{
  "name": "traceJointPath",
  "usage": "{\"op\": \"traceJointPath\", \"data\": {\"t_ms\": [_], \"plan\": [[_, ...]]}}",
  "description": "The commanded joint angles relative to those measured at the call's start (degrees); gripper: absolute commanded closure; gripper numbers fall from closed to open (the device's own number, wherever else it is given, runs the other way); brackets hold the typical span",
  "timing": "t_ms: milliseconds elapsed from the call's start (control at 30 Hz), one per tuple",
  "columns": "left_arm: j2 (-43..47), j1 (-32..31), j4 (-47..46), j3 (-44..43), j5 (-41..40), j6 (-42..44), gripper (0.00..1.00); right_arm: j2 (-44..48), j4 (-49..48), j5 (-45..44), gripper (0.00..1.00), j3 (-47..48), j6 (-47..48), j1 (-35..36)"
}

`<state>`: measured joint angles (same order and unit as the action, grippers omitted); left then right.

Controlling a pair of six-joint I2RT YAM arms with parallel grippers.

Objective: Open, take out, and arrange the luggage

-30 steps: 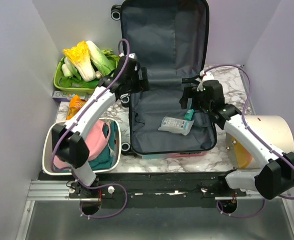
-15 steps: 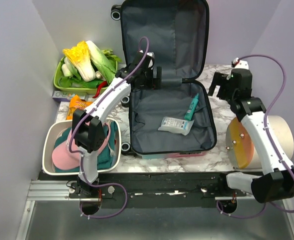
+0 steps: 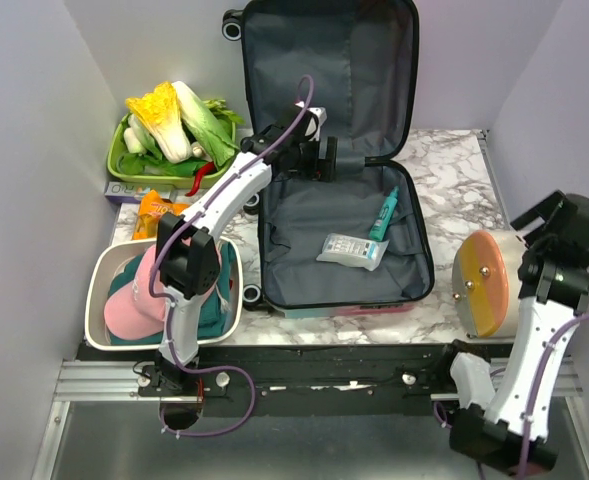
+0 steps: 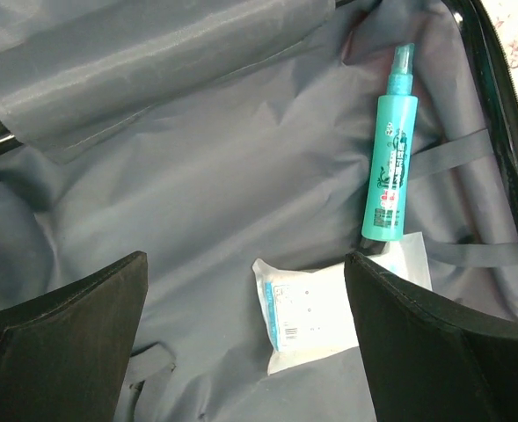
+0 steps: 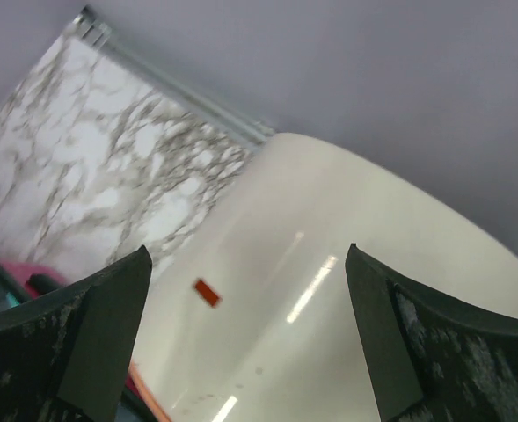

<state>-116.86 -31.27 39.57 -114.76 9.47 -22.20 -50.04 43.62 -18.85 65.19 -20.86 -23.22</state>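
A marble-patterned table (image 3: 454, 180) sits boxed in by plain lilac walls (image 3: 34, 120). At far left a green tray (image 3: 115, 165) holds a cabbage (image 3: 164, 115) and other leafy vegetables, with an orange snack packet (image 3: 152, 210) just in front of it. Nearer the front edge is a white basin (image 3: 96, 300) holding a pink cap (image 3: 129, 310) and folded teal cloth (image 3: 212, 305).

The left arm reaches from beside the basin up and across to the luggage (image 3: 294, 240), which lies open in the middle of the table. Its lid stands up against the back wall and its lower half lies flat with the grey lining showing. The left gripper (image 3: 326, 160) hangs over the rear of that lower half, near the hinge. Its fingers are spread wide and have hold of nothing (the wrist view shows only lining and the contents between them).

Inside the case, toward its right side, a teal spray bottle (image 3: 384, 213) lies flat. One end of the bottle touches a white sealed packet (image 3: 352, 250), which lies nearer the front.

To the right of the case, a cream container (image 5: 329, 290) lies on its side, its orange lid (image 3: 482, 285) facing the luggage. The right gripper (image 3: 546, 218) is raised above it at the table's right edge, fingers fully apart and empty.
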Motion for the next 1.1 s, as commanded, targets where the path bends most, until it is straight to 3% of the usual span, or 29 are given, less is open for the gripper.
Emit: {"op": "traceJointPath", "data": {"t_ms": [0, 233, 433, 667, 867, 1067], "plan": [[-2.3, -0.4, 2.5, -4.0, 2.8, 3.7, 0.01, 4.4, 6.7, -8.0, 0.0, -2.6, -3.3, -5.2], [-3.8, -0.4, 5.4, -8.0, 1.8, 6.0, 0.01, 12.0, 10.0, -13.2, 0.0, -7.7, -8.4, -8.5], [-4.3, -0.3, 7.3, -9.8, 1.8, 7.1, 0.01, 17.6, 6.8, -1.9, 0.0, -16.4, -13.4, -8.7], [-4.3, -0.3, 7.8, -11.0, 1.4, 6.6, 0.01, 12.2, -6.8, 20.5, 0.0, -22.2, -12.0, -8.7], [-4.4, -0.5, 5.4, -11.1, 4.1, 5.6, 0.01, 6.4, -17.0, 26.8, 0.0, -22.9, -9.9, -8.6], [-7.5, -6.3, 1.0, -17.1, 7.6, 7.5, 0.01, -0.5, -21.2, 30.0, 0.0, -21.3, -8.6, -8.6]]}}
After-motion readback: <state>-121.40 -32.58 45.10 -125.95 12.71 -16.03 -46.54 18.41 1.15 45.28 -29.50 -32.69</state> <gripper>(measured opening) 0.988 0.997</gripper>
